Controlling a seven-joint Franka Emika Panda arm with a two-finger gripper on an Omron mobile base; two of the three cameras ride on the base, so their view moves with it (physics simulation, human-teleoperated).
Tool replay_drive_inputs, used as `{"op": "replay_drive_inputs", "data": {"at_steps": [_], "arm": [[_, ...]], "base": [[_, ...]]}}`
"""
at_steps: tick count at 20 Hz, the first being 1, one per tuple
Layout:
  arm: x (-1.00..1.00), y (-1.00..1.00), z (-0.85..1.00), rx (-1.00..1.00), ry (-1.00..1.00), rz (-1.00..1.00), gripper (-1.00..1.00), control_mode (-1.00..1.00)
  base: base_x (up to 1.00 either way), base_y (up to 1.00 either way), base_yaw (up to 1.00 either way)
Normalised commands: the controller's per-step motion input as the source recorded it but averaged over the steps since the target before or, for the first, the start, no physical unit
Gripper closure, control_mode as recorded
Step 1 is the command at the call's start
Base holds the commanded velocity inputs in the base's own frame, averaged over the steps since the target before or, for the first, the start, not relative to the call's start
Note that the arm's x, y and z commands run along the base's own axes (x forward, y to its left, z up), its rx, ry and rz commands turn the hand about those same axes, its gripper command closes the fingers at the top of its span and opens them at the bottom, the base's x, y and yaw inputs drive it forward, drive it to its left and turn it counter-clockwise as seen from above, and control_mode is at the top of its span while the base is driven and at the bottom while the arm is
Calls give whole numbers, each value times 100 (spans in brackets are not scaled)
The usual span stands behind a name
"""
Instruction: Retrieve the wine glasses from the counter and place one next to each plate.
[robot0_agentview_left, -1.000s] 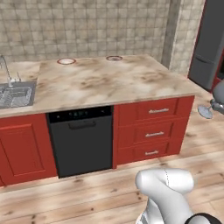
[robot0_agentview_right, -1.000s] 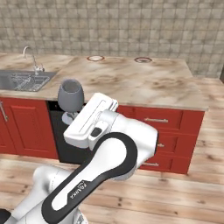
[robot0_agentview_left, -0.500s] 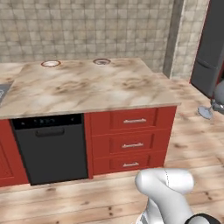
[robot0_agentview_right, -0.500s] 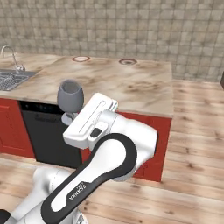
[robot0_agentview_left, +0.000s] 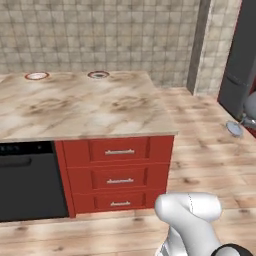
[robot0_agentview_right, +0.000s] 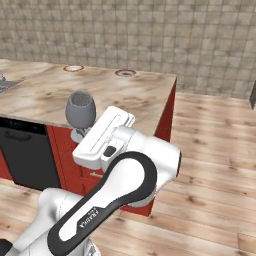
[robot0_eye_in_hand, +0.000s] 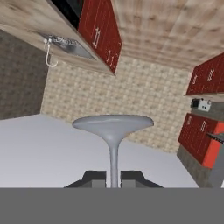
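Note:
My gripper is shut on the thin stem of a grey-blue wine glass; its round foot stands out just past the fingertips. The right base view has the same wine glass upright, bowl up, beside my white hand and in front of the island's edge. It also pokes in at the right edge as wine glass. Two plates lie at the far side of the marbled island top: a red-rimmed plate and a dark-red-rimmed plate. The second glass is out of view.
The island has red drawers with steel handles and a black dishwasher to their left. A tiled wall runs behind it. A dark fridge stands at the far right. Wooden floor spreads to the right of the island.
The base has driven to the right along the island, so the sink and dishwasher slid left and the island's right end came into view. The glass stays held the same way.

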Motion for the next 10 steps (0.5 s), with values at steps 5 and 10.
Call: {"op": "replay_drive_inputs", "data": {"at_steps": [5,10], "arm": [[0,0,0,0,0,0,100,100],[0,0,0,0,0,0,100,100]], "base": [[56,-100,37],[62,-100,52]]}}
